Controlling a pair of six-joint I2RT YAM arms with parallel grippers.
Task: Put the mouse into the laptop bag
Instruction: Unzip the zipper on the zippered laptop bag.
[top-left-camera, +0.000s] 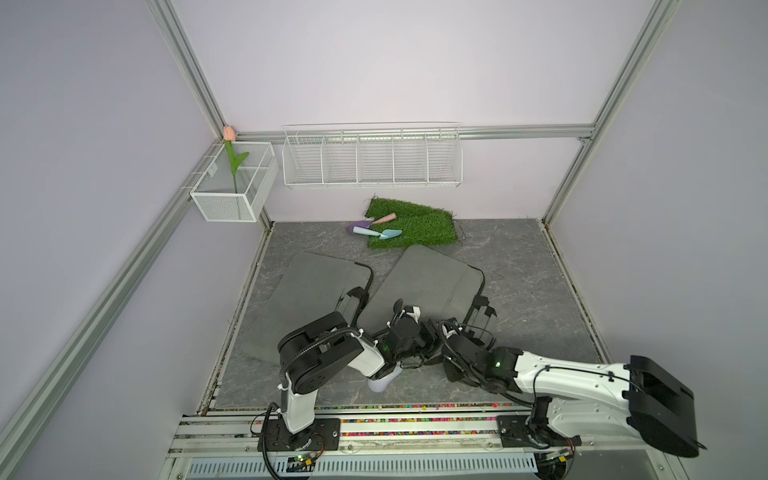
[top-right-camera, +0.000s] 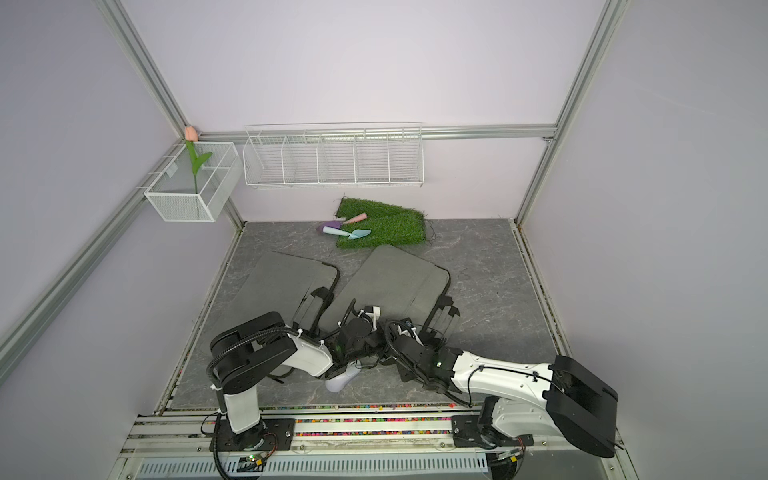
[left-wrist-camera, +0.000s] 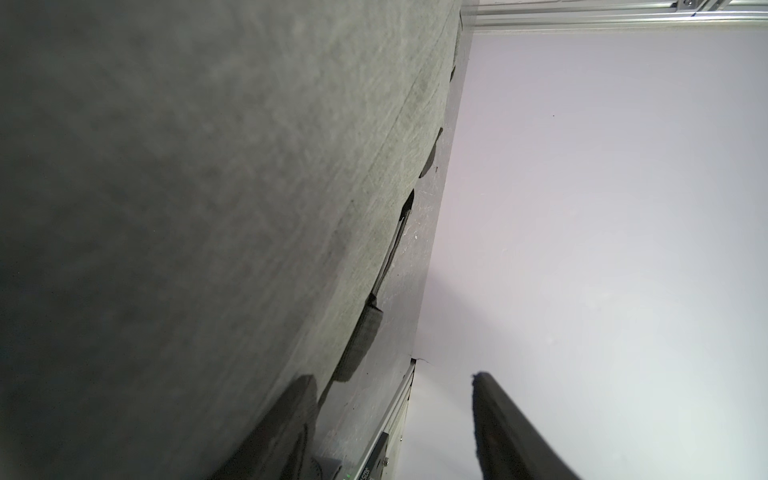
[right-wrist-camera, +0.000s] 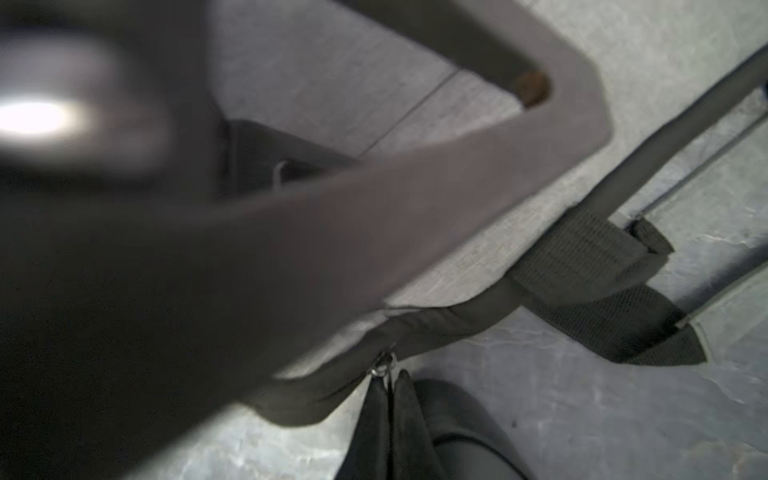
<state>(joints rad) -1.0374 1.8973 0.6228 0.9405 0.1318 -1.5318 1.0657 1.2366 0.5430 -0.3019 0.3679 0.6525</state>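
Note:
The grey laptop bag (top-left-camera: 428, 282) (top-right-camera: 390, 278) lies flat mid-table. The pale mouse (top-left-camera: 381, 383) (top-right-camera: 338, 381) rests on the table near the front edge, partly hidden under my left forearm. My left gripper (top-left-camera: 405, 309) (left-wrist-camera: 390, 386) stands open at the bag's near edge. One of its fingers (left-wrist-camera: 299, 399) lies against the bag's fabric (left-wrist-camera: 208, 208), and nothing is between the jaws. My right gripper (top-left-camera: 446, 328) (right-wrist-camera: 392, 374) is shut on the bag's zipper pull (right-wrist-camera: 383, 368) at the near corner. Part of my left gripper blurs across the right wrist view.
A second grey bag (top-left-camera: 307, 299) lies to the left, overlapped by the left arm. A green turf mat (top-left-camera: 415, 224) with small garden tools (top-left-camera: 376, 232) sits at the back. White wire baskets (top-left-camera: 372, 160) hang on the back wall. Black carry straps (top-left-camera: 482, 311) trail from the bag's right side.

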